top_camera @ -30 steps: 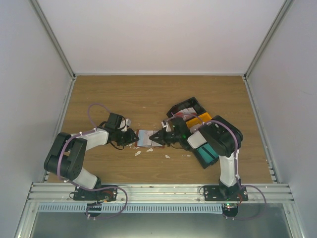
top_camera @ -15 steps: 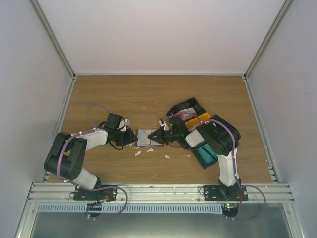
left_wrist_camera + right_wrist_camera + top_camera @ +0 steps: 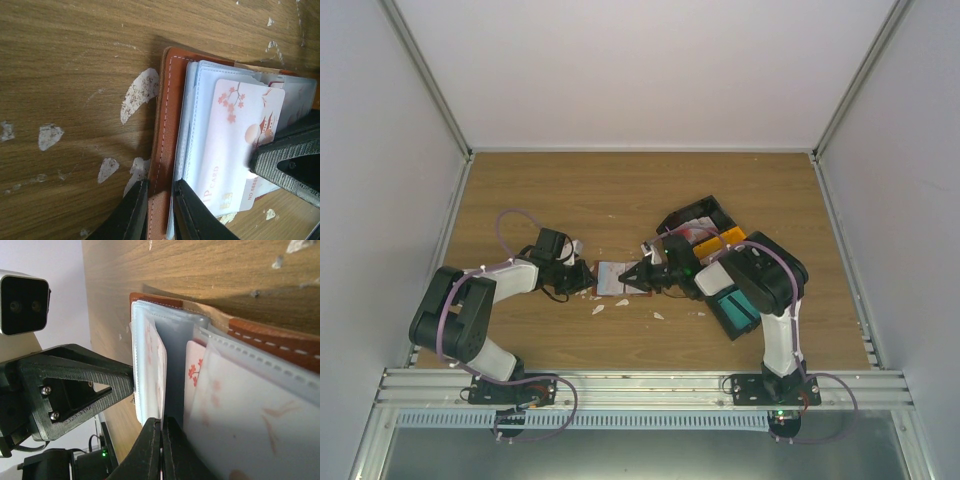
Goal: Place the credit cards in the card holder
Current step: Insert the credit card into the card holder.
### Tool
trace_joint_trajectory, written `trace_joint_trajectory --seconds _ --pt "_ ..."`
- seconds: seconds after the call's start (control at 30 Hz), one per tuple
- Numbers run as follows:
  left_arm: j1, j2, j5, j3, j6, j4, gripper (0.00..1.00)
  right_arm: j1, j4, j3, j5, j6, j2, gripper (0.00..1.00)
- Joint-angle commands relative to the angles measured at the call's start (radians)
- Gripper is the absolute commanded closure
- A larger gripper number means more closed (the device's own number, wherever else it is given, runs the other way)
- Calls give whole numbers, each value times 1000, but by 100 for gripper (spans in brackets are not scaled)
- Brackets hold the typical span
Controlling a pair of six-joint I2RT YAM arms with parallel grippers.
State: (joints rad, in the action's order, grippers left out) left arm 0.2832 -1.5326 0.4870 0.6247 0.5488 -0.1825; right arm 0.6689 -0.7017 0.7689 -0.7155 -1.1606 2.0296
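Observation:
The reddish-brown card holder point(image 3: 616, 279) lies open on the table between the two arms. My left gripper point(image 3: 161, 192) is closing on its brown stitched cover edge point(image 3: 162, 125), one finger on either side. A whitish-pink credit card point(image 3: 235, 145) with a red blossom print lies on the pale inner sleeves. My right gripper point(image 3: 161, 427) is shut on the thin edge of a whitish-pink card point(image 3: 156, 370) that stands partly in a clear sleeve. A second blossom card point(image 3: 192, 375) sits in the neighbouring sleeve. The right finger point(image 3: 290, 160) rests on the card.
Black and yellow bins point(image 3: 705, 232) with more cards stand behind the right arm, and a bin of teal cards point(image 3: 735, 310) sits beside its elbow. White torn scraps point(image 3: 140, 95) lie on the wood around the holder.
My left gripper's jaws have narrowed onto the holder's cover edge. My right gripper has shifted slightly left, further over the holder, with the card still in it.

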Motion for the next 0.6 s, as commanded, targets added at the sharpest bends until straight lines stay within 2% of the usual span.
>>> trace_joint_trajectory --seconds 0.0,0.57 --pt "13 -37 36 -4 -12 21 82 35 117 14 -31 37 9 100" --pt "14 -57 80 -4 -16 34 86 58 69 78 -60 20 82 98"
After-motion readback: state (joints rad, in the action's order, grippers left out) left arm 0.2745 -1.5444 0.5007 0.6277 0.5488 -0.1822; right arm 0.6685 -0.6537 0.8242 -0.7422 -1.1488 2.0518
